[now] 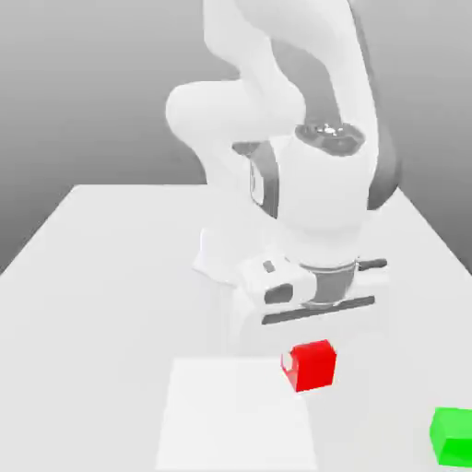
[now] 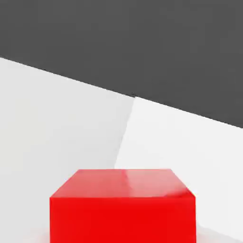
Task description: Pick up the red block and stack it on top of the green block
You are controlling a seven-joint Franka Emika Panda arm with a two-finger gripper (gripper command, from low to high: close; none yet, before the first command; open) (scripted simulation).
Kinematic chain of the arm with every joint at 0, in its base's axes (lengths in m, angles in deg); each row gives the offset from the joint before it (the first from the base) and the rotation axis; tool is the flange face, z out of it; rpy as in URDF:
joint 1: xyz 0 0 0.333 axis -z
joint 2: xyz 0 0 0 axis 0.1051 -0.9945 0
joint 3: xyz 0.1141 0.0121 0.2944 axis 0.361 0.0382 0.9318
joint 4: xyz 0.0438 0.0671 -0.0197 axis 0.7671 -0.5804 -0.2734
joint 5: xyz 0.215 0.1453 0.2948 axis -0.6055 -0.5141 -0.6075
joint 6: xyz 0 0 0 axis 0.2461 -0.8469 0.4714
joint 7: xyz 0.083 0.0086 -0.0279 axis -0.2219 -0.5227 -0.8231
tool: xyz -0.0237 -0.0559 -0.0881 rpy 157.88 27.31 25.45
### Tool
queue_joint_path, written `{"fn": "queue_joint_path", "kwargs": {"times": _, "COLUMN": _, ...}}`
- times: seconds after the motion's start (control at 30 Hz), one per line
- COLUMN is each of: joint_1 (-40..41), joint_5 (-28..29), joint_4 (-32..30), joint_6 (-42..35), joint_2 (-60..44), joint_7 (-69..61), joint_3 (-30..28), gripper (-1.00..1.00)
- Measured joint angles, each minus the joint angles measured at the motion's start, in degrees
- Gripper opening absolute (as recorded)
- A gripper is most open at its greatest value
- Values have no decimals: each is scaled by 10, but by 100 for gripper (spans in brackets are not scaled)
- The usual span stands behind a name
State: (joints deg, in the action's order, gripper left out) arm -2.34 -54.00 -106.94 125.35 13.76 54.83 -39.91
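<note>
One red block [image 1: 311, 366] square and upright, no long axis, clamped in the closed claw [image 1: 312, 343], well apart from the green block [image 1: 453, 435].

We see a pale white bench [image 1: 111, 240] w/ a smooth, plain top. A brighter white rectangular patch [image 1: 230, 415] lies flat on it near the front edge, approx. midway btwn the side edges. In the hand view that patch [image 2: 180, 142] meets the duller bench surface [image 2: 57, 118] along a straight seam. Behind the far edge, a plain grey backdrop [image 1: 83, 83].
</note>
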Motion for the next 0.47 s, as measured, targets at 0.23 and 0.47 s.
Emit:
{"fn": "queue_joint_path", "kwargs": {"times": 0.23, "joint_1": -63, "joint_5": 51, "joint_4": 135, "joint_6": -55, "joint_2": -88, "joint_7": -122, "joint_3": 69, "gripper": -100}}
{"fn": "queue_joint_path", "kwargs": {"times": 0.47, "joint_1": -85, "joint_5": 88, "joint_4": 149, "joint_6": 2, "joint_2": -161, "joint_7": -107, "joint_3": 50, "gripper": 100}}
